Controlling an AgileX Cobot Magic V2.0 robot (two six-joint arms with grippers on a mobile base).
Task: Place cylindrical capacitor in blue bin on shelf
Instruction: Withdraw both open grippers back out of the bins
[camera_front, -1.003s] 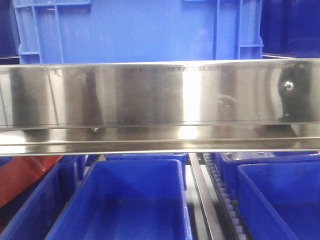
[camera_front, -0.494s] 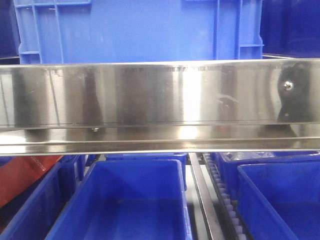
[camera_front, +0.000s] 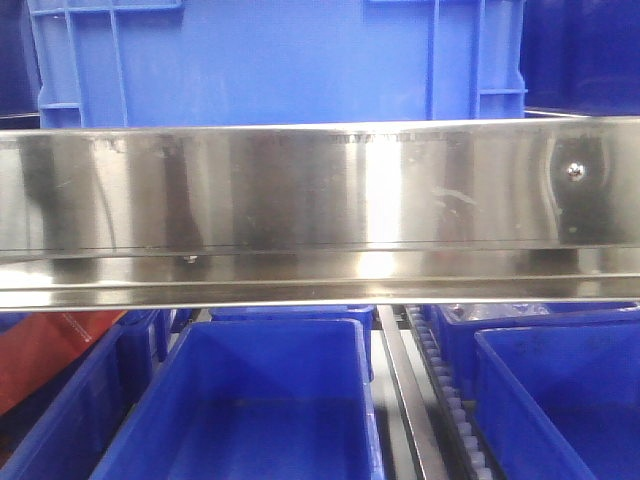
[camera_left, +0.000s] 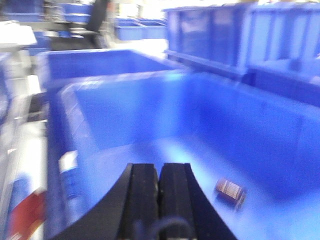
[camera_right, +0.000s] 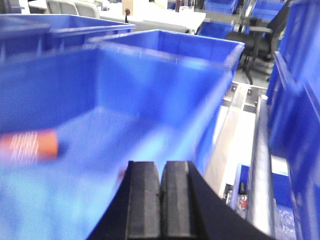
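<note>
The shelf's shiny steel front rail (camera_front: 320, 200) spans the front view, with blue bins above (camera_front: 280, 60) and below (camera_front: 260, 400) it. Neither gripper shows there. In the left wrist view my left gripper (camera_left: 159, 167) is shut and empty, low inside a blue bin (camera_left: 150, 100). A small brown cylindrical capacitor (camera_left: 230, 190) lies on that bin's floor, just right of the fingers and apart from them. In the right wrist view my right gripper (camera_right: 161, 165) is shut and empty above another blue bin (camera_right: 165, 75). An orange cylinder (camera_right: 30, 146) lies in that bin at the left.
Grey roller tracks (camera_front: 440, 390) run between the lower bins, with another blue bin (camera_front: 560, 400) to the right. A red object (camera_front: 45, 350) shows at the lower left. A steel rail and track (camera_right: 245, 130) lie right of the right gripper's bin. More blue bins (camera_left: 240, 35) stand behind.
The dark reflection around the screw at the right end of the steel rail has faded. The bins have not moved.
</note>
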